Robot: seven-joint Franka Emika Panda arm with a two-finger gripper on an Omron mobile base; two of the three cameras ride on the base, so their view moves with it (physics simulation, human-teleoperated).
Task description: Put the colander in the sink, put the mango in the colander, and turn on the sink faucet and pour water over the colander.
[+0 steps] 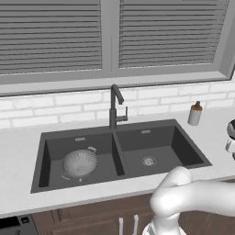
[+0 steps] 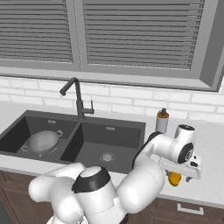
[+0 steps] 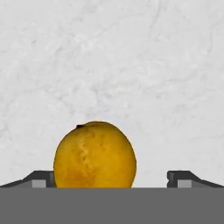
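The silver perforated colander point(image 1: 80, 164) point(image 2: 42, 141) sits upright in the left basin of the dark double sink point(image 1: 183, 148) point(image 2: 120, 136). The dark gooseneck sink faucet point(image 1: 114, 108) point(image 2: 78, 100) stands behind the divider, with no water showing. On the counter right of the sink lies the orange-yellow mango point(image 3: 94, 155) point(image 2: 174, 178). My gripper point(image 3: 111, 177) point(image 2: 183, 168) hangs open right over it, pointing down. The fruit lies between the two fingertips point(image 3: 41, 178), closer to the left one, and neither one touches it.
A small beige soap bottle point(image 1: 195, 114) point(image 2: 162, 121) stands at the back of the counter, just behind my hand. White tiled wall and shuttered windows run along the rear. The right basin holds nothing but its steel drain point(image 1: 148, 161).
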